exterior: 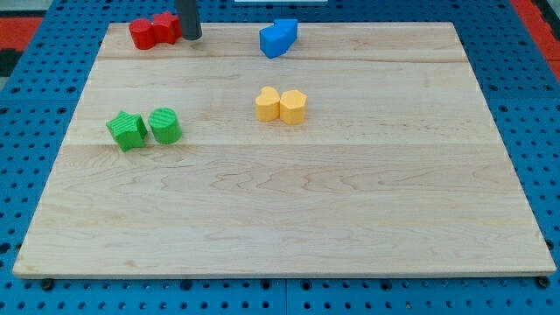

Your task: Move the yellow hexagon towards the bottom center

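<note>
Green blocks (pixel 164 125); yellow hexagon (pixel 293 106) touching yellow heart (pixel 268 103); my empty tip (pixel 190 38) beside red blocks (pixel 150 31).

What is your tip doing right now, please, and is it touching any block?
My tip: holding nothing, at the view's top, right beside the red blocks; contact cannot be told. Far from the yellow hexagon.

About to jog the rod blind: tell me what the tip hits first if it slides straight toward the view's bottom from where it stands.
Probably nothing: from my tip, beside the red blocks, the line runs just right of the green cylinder. A graze is possible.
</note>
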